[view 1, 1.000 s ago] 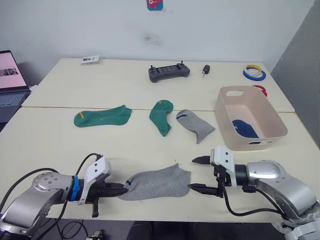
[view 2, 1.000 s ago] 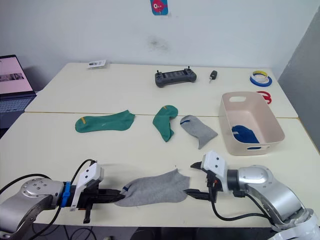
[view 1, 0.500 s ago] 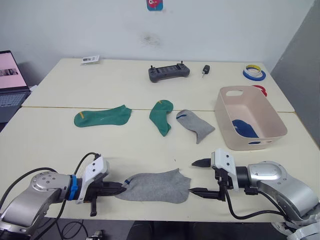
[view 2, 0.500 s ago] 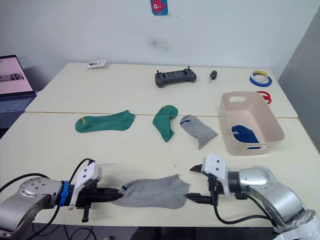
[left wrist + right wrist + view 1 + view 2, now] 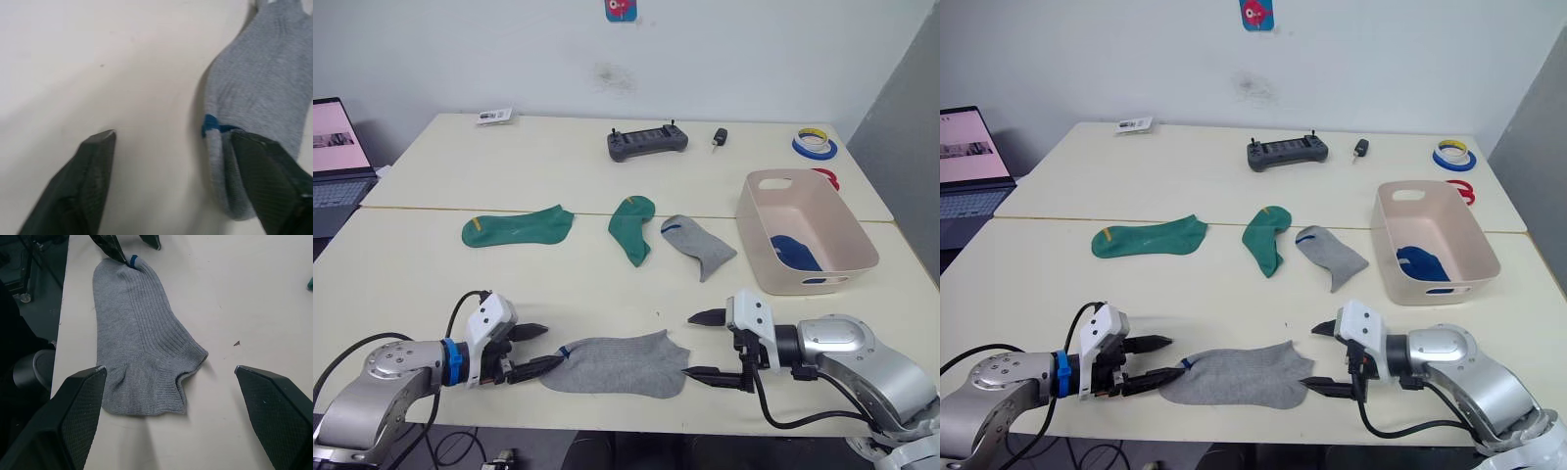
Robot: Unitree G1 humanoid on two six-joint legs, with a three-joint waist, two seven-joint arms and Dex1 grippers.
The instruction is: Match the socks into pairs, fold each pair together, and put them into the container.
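A grey sock (image 5: 612,364) lies flat near the table's front edge, between my two grippers. My left gripper (image 5: 551,345) is open at the sock's blue-marked end (image 5: 211,122), with one finger (image 5: 266,169) against it. My right gripper (image 5: 688,346) is open just off the sock's cuff end (image 5: 146,391), holding nothing. Farther back lie a second grey sock (image 5: 698,245) and two green socks (image 5: 519,227) (image 5: 631,225). The pale pink container (image 5: 764,178) stands at the right with a blue sock (image 5: 793,252) inside.
At the back of the table are a dark controller (image 5: 647,141), a small black key fob (image 5: 716,135), tape rolls (image 5: 812,145) and a card (image 5: 490,116). A laptop (image 5: 333,162) sits off the left side. The grey sock lies close to the front edge.
My left gripper has opened and let go of the grey sock's end. The sock has settled flat on the table. The right gripper stays open in place.
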